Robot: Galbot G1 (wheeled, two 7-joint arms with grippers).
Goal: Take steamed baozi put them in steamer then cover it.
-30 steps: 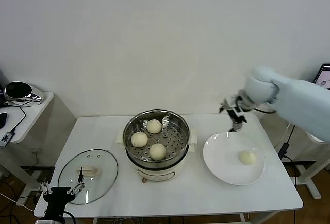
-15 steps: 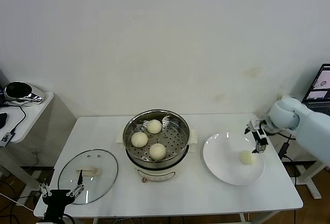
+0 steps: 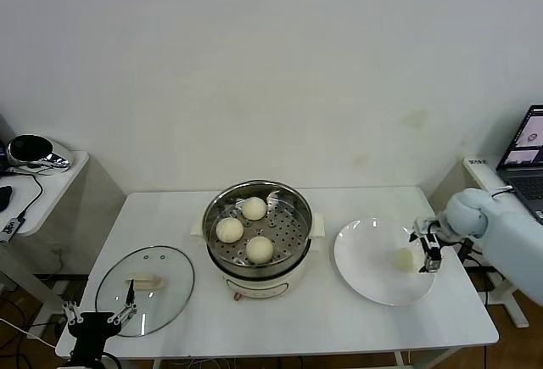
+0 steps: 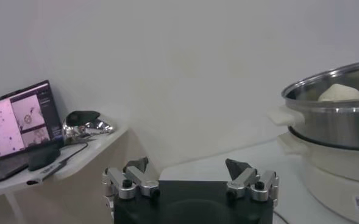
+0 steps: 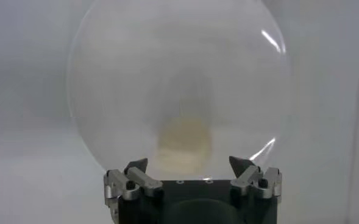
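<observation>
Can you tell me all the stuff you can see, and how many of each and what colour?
Small round buns: four, cream-white; three in the steamer, one on the plate.
Round shiny steel steamer pot on a cream base: one, silver, middle of the table.
Flat round plate: one, white, on the table's right part.
Round glass lid with a cream handle: one, clear, on the table's left part.
Rectangular table: one, white.
Small side tables: two, white, one far right, one far left with a shiny dark-topped device on it.
Laptops: two, one far right, one far left, screens lit.
Left gripper: black, open, raised by the lid.
Right gripper: open, at the plate's bun.
</observation>
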